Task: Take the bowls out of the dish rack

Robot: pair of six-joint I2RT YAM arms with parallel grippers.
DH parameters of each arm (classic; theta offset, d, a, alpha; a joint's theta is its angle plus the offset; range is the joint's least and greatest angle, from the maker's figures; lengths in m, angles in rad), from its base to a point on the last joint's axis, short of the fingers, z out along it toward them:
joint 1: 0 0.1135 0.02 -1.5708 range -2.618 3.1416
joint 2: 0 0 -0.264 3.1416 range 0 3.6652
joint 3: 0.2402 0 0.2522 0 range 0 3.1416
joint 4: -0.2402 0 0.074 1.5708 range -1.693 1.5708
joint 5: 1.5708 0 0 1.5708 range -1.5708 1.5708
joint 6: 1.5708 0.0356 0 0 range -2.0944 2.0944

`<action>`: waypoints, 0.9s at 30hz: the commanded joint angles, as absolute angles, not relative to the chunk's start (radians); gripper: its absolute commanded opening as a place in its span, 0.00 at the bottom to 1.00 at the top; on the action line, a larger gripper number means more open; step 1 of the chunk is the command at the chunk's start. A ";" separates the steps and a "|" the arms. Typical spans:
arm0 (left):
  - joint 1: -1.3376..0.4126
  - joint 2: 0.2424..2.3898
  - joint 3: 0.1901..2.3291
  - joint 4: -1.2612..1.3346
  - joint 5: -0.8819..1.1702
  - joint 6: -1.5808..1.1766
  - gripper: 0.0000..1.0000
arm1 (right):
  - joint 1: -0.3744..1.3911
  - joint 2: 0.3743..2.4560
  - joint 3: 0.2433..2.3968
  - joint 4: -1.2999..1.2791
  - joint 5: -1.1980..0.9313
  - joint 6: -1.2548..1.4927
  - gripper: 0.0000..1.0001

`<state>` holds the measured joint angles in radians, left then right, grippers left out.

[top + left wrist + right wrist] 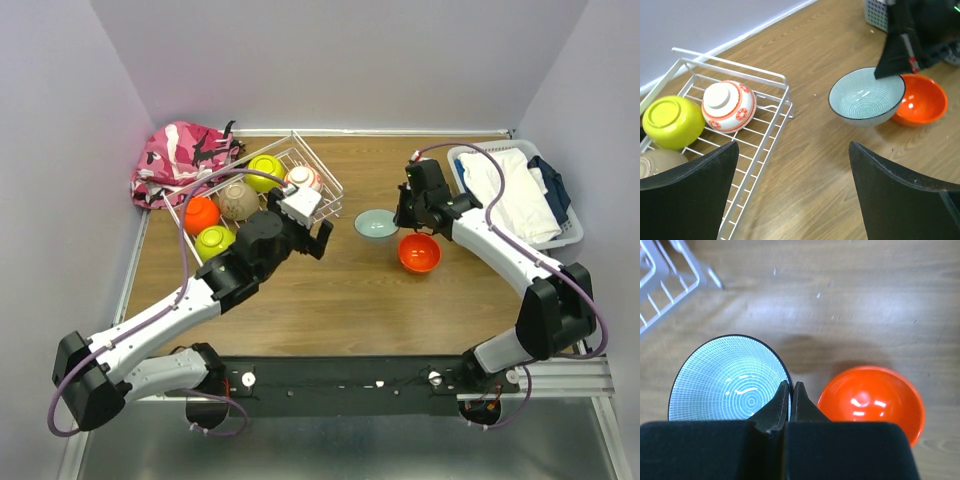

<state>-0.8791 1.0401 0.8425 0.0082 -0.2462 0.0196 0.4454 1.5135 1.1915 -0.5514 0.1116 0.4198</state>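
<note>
The white wire dish rack [333,187] stands at the back left. It holds two lime-green bowls [266,170] [214,241], a white bowl with red pattern [303,178], a tan bowl [238,200] and an orange bowl [201,214], all upside down. To its right are a pale teal bowl [376,223], held above the table, and a second orange bowl [419,252] on the table, both upright. My left gripper [793,145] hangs open and empty over bare wood beside the rack's right edge [781,107]. My right gripper [791,385] is shut on the teal bowl's rim [730,385], next to the orange bowl [872,400].
A pink camouflage bag [180,160] lies in the back left corner behind the rack. A white plastic basket of clothes [520,195] stands at the back right. Walls close in the table on three sides.
</note>
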 commanded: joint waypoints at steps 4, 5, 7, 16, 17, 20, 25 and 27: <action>-0.727 1.040 0.856 -0.023 -0.121 -0.205 0.99 | 0.358 1.451 1.025 -0.129 0.232 0.477 0.01; -0.718 1.049 0.865 -0.029 -0.130 -0.216 0.99 | 0.347 1.451 1.006 -0.098 0.229 0.483 0.01; -0.690 1.058 0.871 -0.049 -0.172 -0.235 0.99 | 0.318 1.457 0.959 -0.009 0.212 0.505 0.01; -0.655 1.075 0.876 -0.089 -0.296 -0.201 0.99 | 0.261 1.560 0.876 0.248 0.166 0.503 0.01; -0.655 1.077 0.871 -0.087 -0.302 -0.195 0.99 | 0.261 1.568 0.870 0.264 0.169 0.499 0.01; -0.655 1.084 0.874 -0.095 -0.347 -0.181 0.99 | 0.259 1.597 0.839 0.316 0.187 0.471 0.01; -0.655 1.095 0.881 -0.117 -0.393 -0.184 0.99 | 0.258 1.637 0.804 0.342 0.192 0.468 0.06; -0.655 1.100 0.884 -0.117 -0.390 -0.189 0.99 | 0.258 1.643 0.793 0.347 0.183 0.474 0.11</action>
